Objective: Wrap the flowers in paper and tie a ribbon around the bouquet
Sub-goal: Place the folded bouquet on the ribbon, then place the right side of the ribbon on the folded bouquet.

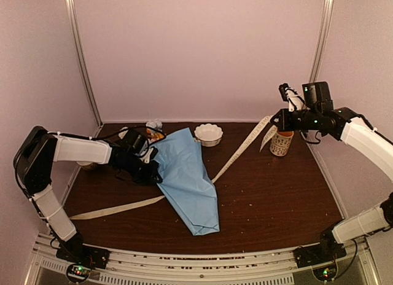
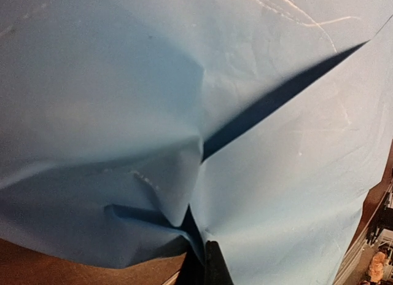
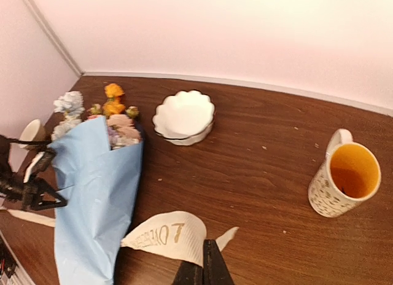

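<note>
The light-blue paper [image 1: 187, 177] lies wrapped as a cone round the flowers [image 1: 153, 128], whose orange, pink and white blooms [image 3: 114, 107] stick out of its far end. My left gripper [image 1: 153, 172] is shut on the cone's left edge, and in the left wrist view creased paper [image 2: 264, 150] fills the frame above the dark fingertips [image 2: 212, 263]. The cream ribbon [image 1: 236, 155] runs from the table's front left, under the cone, up to the back right. There my right gripper [image 1: 274, 120] holds it raised. In the right wrist view the printed ribbon [image 3: 169, 231] curls out of the shut gripper [image 3: 206, 266].
A white scalloped bowl [image 1: 208, 134] stands behind the cone. A speckled mug with an orange inside [image 1: 281, 142] stands under my right gripper. A small cup [image 3: 31, 131] sits by the left wall. Pale walls close in the back and both sides.
</note>
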{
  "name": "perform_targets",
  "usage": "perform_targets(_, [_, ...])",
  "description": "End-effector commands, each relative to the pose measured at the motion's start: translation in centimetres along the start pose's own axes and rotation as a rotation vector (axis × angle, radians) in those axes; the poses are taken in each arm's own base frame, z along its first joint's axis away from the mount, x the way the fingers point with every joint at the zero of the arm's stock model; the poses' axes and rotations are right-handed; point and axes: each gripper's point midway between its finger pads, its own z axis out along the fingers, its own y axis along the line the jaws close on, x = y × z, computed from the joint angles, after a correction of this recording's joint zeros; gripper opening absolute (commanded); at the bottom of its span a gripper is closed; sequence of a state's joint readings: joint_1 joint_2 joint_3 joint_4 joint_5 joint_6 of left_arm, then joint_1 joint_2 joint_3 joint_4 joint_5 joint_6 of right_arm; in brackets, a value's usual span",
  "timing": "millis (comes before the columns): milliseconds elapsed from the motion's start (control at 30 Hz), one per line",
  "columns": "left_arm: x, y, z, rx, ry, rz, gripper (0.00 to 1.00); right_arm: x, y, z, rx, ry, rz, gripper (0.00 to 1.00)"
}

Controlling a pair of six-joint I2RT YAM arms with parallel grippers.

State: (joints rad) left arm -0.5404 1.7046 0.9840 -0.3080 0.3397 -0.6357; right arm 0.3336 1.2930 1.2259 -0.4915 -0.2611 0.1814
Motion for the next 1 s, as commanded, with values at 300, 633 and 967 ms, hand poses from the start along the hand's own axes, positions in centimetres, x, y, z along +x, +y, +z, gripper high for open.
perform_targets(300, [2.0, -0.5, 2.7, 0.015, 0.082, 0.078, 0.0, -4.7, 21.2, -4.0, -0.631, -0.152, -0.239, 0.0])
perform_targets(633, [2.3, -0.2, 2.8, 0.009, 0.081, 0.07, 0.0, 10.0, 30.8, 5.8, -0.771, 0.286, -0.254, 0.0])
perform_targets(967, [2.1, -0.4, 2.3, 0.006, 0.08, 0.064, 0.0, 21.2, 27.7, 15.1, -0.526, 0.656, -0.227, 0.0])
